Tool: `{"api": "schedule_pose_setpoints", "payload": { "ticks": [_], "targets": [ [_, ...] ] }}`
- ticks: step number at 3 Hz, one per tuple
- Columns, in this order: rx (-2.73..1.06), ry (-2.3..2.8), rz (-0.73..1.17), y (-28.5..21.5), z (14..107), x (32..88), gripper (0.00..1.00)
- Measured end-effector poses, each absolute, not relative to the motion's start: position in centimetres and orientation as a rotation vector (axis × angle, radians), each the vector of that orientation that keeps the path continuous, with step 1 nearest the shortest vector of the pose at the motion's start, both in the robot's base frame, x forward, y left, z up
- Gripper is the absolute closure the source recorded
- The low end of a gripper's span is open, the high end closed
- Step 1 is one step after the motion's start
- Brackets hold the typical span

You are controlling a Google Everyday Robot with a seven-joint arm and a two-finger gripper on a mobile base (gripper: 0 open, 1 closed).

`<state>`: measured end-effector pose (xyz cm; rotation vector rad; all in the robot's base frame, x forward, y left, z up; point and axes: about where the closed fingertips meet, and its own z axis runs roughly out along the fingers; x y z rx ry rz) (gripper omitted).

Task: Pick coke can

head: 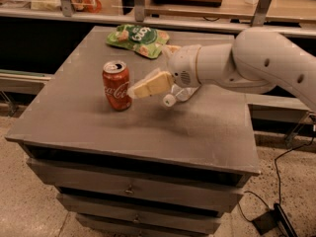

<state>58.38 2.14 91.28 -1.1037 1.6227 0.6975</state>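
The coke can [116, 85] is red with white script and an opened silver top. It stands upright on the left half of the grey cabinet top [98, 127]. My gripper [135, 91] reaches in from the right on the white arm [247, 60]. Its tip is right beside the can's right side, at about mid height. I cannot tell whether it touches the can.
A green snack bag [138, 36] lies at the back of the top. A clear bottle with a white cap [170, 100] lies partly hidden under my arm. The cabinet has drawers [128, 189] below. A shelf rack [197, 14] stands behind. Cables [286, 154] lie on the floor at right.
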Motion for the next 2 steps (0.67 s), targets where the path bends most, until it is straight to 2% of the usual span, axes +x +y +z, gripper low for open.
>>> {"api": "schedule_pose_setpoints", "payload": {
  "ticks": [2],
  "targets": [
    [-1.173,1.563,0.809,7.5,91.0,59.1,0.0]
  ]
}}
